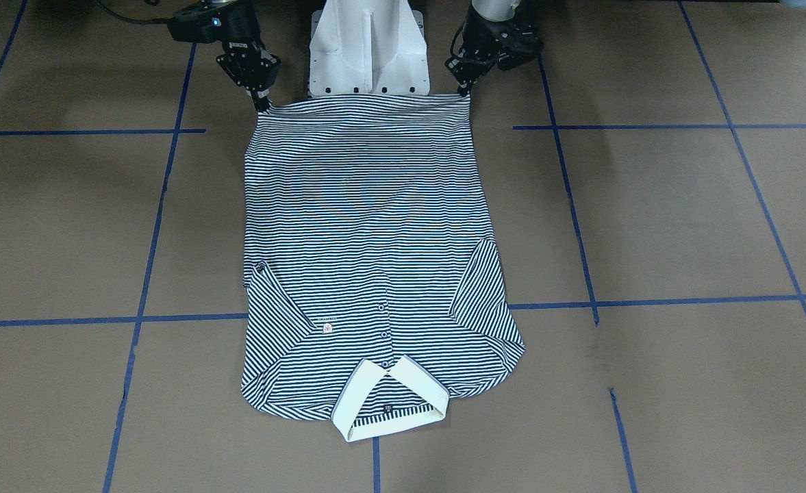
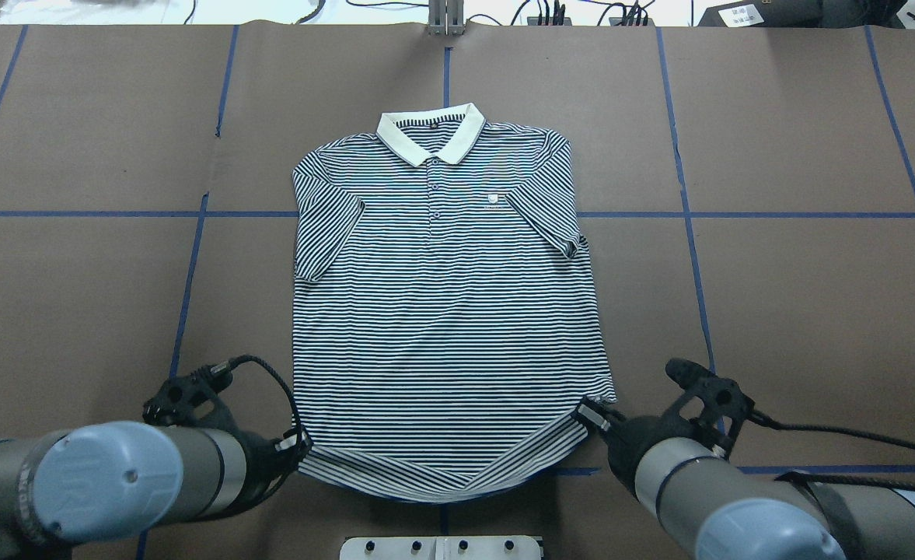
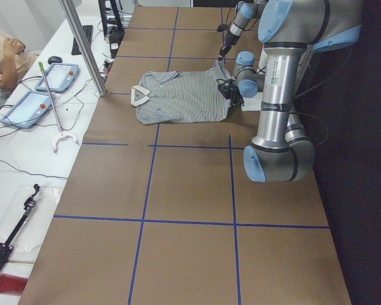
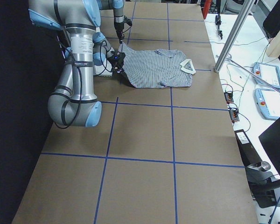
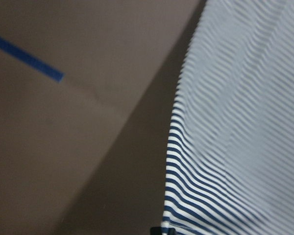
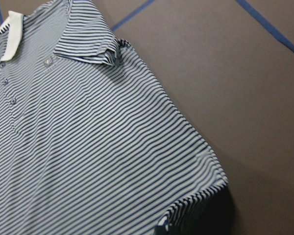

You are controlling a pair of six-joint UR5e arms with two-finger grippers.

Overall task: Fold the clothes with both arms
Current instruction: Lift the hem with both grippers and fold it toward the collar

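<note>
Pinching the polo shirt [image 2: 449, 311] by the two corners of its bottom hem: left gripper [image 2: 295, 443] clenched on the corner at the robot's left, right gripper [image 2: 593, 414] clenched on the corner at the robot's right. Hem raised a little off the desk [image 2: 776, 311] and drawn taut between the two, showing in the front-facing view as a straight edge just before the white pedestal base [image 1: 368, 48]; in the overhead view, a band of the hem's underside turned up along the near edge. Rest of the shirt lying flat and face up on the brown desk, in the middle, across a crossing of the blue tape lines [image 2: 193, 257]. Cream collar [image 2: 430, 136] at the far end, pointing away from the robot, open above the buttoned placket [image 2: 435, 198]; small chest logo [image 2: 493, 201] just beside the placket, toward the robot's right. Sleeve on the robot's left [image 2: 325, 233] and sleeve on the robot's right [image 2: 546, 214] both folded in over the body, slanting downward and outward. Striped cloth filling the right half of the left wrist view, bare desk and a strip of tape beside it; lifted hem corner at the bottom edge of the right wrist view, collar and logo far off at the top left.
</note>
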